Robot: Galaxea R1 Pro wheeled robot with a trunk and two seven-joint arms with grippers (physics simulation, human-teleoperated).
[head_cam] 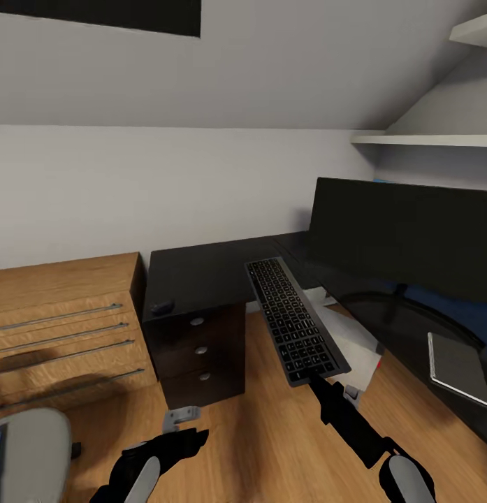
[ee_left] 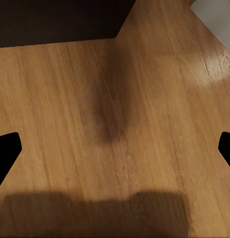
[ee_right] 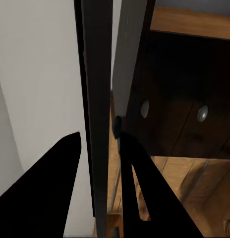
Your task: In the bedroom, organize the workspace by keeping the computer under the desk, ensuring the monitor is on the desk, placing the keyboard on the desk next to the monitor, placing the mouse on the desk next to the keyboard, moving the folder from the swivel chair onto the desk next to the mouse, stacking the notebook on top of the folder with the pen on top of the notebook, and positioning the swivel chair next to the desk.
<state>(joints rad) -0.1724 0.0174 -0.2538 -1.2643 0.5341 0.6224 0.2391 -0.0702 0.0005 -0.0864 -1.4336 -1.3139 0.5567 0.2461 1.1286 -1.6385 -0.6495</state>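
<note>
1. Your right claw (head_cam: 314, 378) is clamped on the near end of the keyboard (head_cam: 295, 318), holding it in the air over the wood floor, just beside the desk (head_cam: 201, 269).
2. Your left claw (head_cam: 182, 439) hangs low over the floor, fingers spread wide, gripping nothing.
3. The mouse (head_cam: 161, 306) sits on the desk's near corner; the monitor (head_cam: 404, 234) stands to the right.

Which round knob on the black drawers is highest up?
The top knob, just beneath the desk top; the middle knob and bottom knob sit lower, nearer the floor.
</note>
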